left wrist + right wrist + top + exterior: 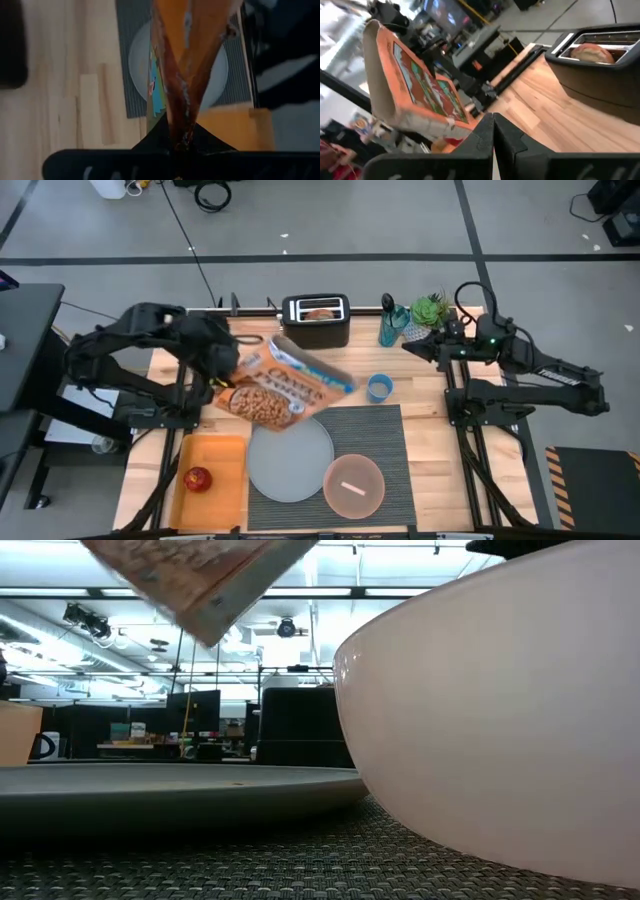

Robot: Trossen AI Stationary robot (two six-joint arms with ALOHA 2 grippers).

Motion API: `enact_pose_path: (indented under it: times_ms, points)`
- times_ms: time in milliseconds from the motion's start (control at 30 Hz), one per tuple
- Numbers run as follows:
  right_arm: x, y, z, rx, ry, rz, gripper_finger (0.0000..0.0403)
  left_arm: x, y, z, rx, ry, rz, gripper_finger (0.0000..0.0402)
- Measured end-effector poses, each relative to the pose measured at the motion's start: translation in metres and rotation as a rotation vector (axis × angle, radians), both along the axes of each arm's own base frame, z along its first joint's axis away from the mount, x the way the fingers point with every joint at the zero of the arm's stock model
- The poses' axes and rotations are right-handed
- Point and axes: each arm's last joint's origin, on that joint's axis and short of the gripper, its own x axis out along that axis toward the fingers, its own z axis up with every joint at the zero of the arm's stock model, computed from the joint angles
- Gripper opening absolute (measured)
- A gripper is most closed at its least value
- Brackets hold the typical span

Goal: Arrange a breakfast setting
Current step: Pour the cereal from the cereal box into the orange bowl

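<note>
My left gripper (226, 377) is shut on an orange cereal box (285, 385), held in the air over the far edge of the large grey plate (290, 460). The plate and a pinkish-tan bowl (353, 485) rest on the dark striped placemat (385, 440). A red apple (198, 479) lies in the orange tray (222, 455). A bagel (592, 51) stands in the black toaster (316, 320). My right gripper (493, 131) is shut and empty, at the far right near a teal bottle (390, 326). No loose cereal shows. My left gripper pinches the cereal box at its left end (181, 127) between its two fingers, coming from the table's left side. The box runs away from the fingers toward the table's right. It is lifted clear and tilted, over the plate and the placemat (131, 75).
A small blue cup (379, 387) stands on the wood just beyond the placemat. A green plant (431, 309) stands by the teal bottle at the far right. Bare wood lies on both sides of the placemat.
</note>
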Motion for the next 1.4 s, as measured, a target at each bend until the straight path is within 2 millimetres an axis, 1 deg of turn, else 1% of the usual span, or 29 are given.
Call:
enact_pose_path:
  times_ms: [100, 200, 400, 567, 733, 867, 1067, 1233, 1400]
  points:
    - [0.005, 0.001, 0.008, -0.003, 0.003, 0.018, 0.0009, 0.010, -0.009, -0.007, 0.005, 0.058, -0.062, 0.0011]
    - [0.015, 0.002, 0.012, -0.001, 0.020, 0.048, 0.0009, 0.021, -0.017, -0.016, 0.004, 0.128, -0.102, 0.0011]
    - [0.045, 0.010, 0.006, 0.026, 0.118, 0.147, 0.0009, 0.046, -0.034, -0.033, 0.009, 0.224, -0.149, 0.0012]
    - [0.071, 0.028, 0.010, 0.037, 0.168, 0.260, 0.0009, 0.057, -0.048, -0.043, -0.024, 0.281, -0.187, 0.0012]
    - [0.095, 0.051, 0.021, -0.014, 0.248, 0.322, 0.0009, 0.064, -0.055, -0.049, -0.049, 0.319, -0.182, 0.0013]
    - [0.112, 0.066, 0.031, -0.083, 0.324, 0.342, 0.0009, 0.070, -0.057, -0.047, -0.064, 0.319, -0.168, 0.0013]
    - [0.135, 0.081, 0.044, -0.170, 0.299, 0.420, 0.0011, 0.087, -0.060, -0.044, -0.065, 0.307, -0.170, 0.0013]
    - [0.141, 0.090, 0.047, -0.183, 0.278, 0.442, 0.0036, 0.096, -0.061, -0.042, -0.073, 0.302, -0.173, 0.0013]
    - [0.139, 0.097, 0.049, -0.189, 0.266, 0.444, 0.0091, 0.097, -0.059, -0.041, -0.070, 0.296, -0.165, 0.0013]
